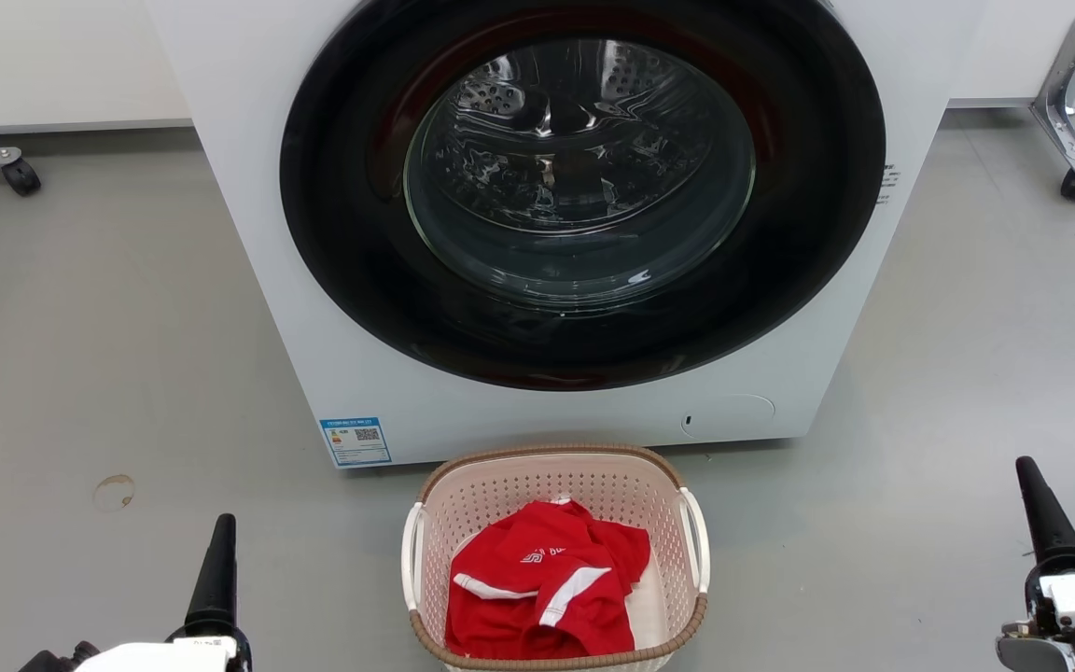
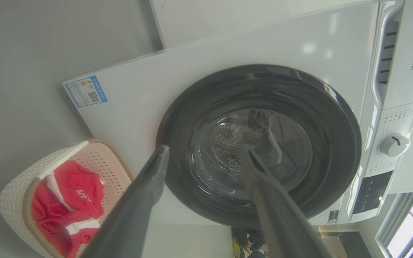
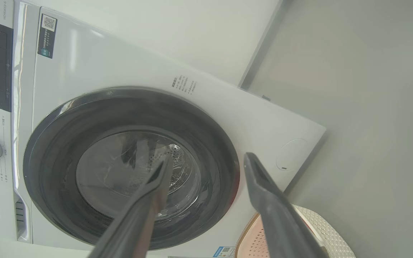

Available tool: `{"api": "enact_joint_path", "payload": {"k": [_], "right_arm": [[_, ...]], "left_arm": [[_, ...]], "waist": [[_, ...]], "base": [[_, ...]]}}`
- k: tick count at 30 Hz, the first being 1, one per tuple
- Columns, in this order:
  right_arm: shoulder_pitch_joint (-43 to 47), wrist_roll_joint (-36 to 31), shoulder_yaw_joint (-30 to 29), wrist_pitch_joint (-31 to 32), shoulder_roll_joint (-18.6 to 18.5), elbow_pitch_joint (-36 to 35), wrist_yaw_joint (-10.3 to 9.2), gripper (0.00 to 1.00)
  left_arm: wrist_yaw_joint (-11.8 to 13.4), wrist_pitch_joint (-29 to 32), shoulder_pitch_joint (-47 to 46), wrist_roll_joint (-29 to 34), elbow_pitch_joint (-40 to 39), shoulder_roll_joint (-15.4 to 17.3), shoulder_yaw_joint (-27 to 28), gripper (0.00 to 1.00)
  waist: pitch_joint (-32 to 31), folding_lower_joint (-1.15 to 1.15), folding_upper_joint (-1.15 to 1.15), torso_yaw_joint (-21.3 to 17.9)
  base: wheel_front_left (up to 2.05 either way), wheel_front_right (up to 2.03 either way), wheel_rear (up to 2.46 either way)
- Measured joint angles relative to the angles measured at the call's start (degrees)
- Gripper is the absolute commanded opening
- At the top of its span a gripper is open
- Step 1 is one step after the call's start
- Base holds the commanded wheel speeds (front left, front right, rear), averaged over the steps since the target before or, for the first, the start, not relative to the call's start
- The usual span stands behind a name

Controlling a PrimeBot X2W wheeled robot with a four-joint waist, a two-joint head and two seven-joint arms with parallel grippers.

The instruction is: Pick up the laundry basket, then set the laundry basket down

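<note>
- Broadly, you have a smooth grey floor (image 1: 80, 327) running out to both sides of the washer and in front of it.
- The big white front-loading washer (image 1: 248, 280) stands squarely ahead of you. Its round black-framed glass door (image 1: 579, 173) is closed over a shiny perforated steel drum.
- The laundry basket (image 1: 556, 464) is a rounded-rectangular pale pink plastic one with perforated walls, a brown woven-look rim and two white side handles. It sits upright on the floor just in front of the washer, below the middle of the door.
- A crumpled red garment (image 1: 537, 588) with white stripes lies inside the basket, towards the wall farther from the washer.
- Your left gripper (image 2: 205, 149) hangs in front of the washer's left part, well apart from the basket. Its two long dark fingers are spread wide and point at the door.
- Your right gripper (image 3: 208, 157) hangs in front of the washer's right part, also well apart from the basket, jaws spread just as wide and gripping nothing.
- A small blue-and-white rectangular sticker (image 1: 356, 441) sits at the washer's lower left front corner.
- A small round white cover (image 1: 729, 415) is set into the washer's lower right front corner.
- A black caster wheel (image 1: 21, 177) on a metal leg stands back to the washer's left.
</note>
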Motion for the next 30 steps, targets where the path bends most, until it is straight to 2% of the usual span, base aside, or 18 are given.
{"api": "enact_joint_path", "payload": {"k": [6,18,30], "right_arm": [[-0.1,-5.9,1.0,-0.8,0.0,-0.1,0.00,1.00],[-0.2,-21.6,2.0,-3.0,0.0,-0.8,0.00,1.00],[-0.2,-29.1,3.1,-4.8,-0.2,-2.0,0.01,1.00]], "left_arm": [[1.0,-1.1,0.5,6.0,-0.8,0.1,-1.0,1.00],[3.8,-2.9,1.1,19.9,-1.2,2.5,-4.7,1.00],[5.0,-4.7,1.1,26.8,-1.9,3.2,-6.3,1.00]], "waist": [[0.0,0.00,0.00,0.0],[0.2,0.00,0.00,0.0],[0.3,0.00,0.00,-0.1]], "base": [[0.00,0.00,0.00],[0.00,0.00,0.00],[0.00,0.00,0.00]]}}
